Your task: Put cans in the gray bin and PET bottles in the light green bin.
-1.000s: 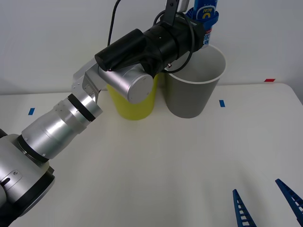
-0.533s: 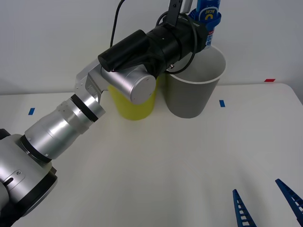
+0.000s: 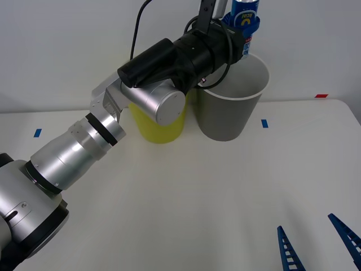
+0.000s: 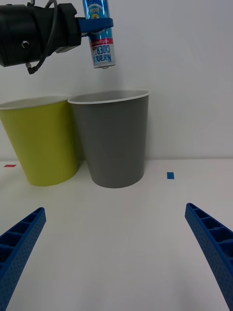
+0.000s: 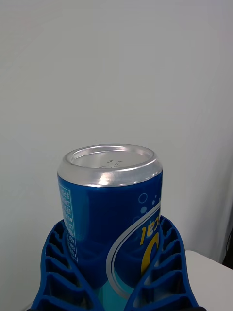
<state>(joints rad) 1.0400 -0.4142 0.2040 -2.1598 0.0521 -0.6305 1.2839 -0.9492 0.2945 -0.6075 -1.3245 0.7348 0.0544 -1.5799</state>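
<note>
Our left pincer [image 3: 243, 22] was clamped around the blue drink can [image 3: 245, 12], holding it upside down in the air above the open mouth of the gray bin [image 3: 232, 107], clear of its white rim. The light green bin [image 3: 161, 123] stood just beside the gray one on the white surface [image 3: 197, 192]. Our right pincer [image 3: 318, 243] waited low over the near part of the surface, fingers spread wide and holding nothing.

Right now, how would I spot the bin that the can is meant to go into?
On the white table, two tall round buckets stand side by side at the far edge. The gray bin is the dark one, directly under the can held by the left gripper; its neighbour, the light green bin, is yellow-green.
</note>
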